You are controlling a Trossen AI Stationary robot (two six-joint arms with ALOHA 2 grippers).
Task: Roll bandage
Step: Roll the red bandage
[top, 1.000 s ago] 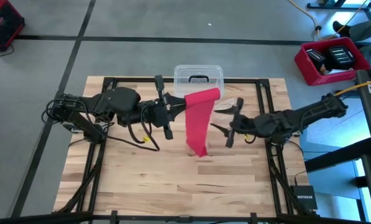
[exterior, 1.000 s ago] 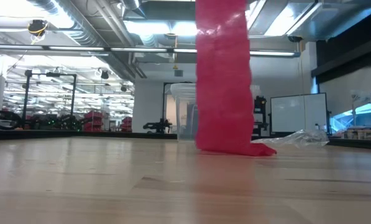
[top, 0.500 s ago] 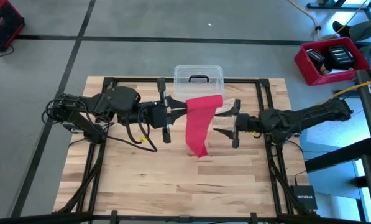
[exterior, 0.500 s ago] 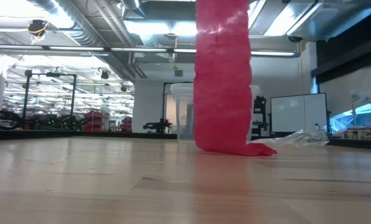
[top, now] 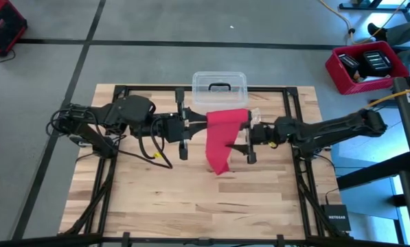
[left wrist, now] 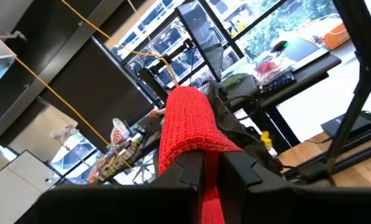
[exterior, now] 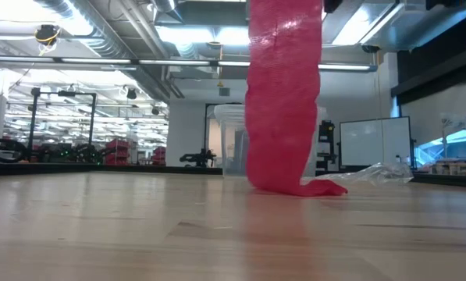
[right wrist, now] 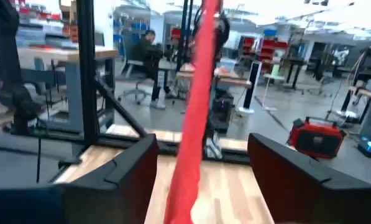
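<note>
Bandage [top: 222, 139] pinched in left jaws, seemingly between open right jaws.

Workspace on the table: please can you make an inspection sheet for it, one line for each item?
Surface: wooden table, bare at the front.
Job's things: red bandage hangs as a flat band; its lower end lies on the table.
Clutter: clear plastic box at the back edge; crinkled clear wrapper behind the bandage.
Grippers: left gripper shut on the bandage's top edge; right gripper open, a finger on each side of the band, not gripping.
Cables: black cables under the left arm.
Surroundings: red bin on the floor; a person seated at a desk in the right wrist view.
</note>
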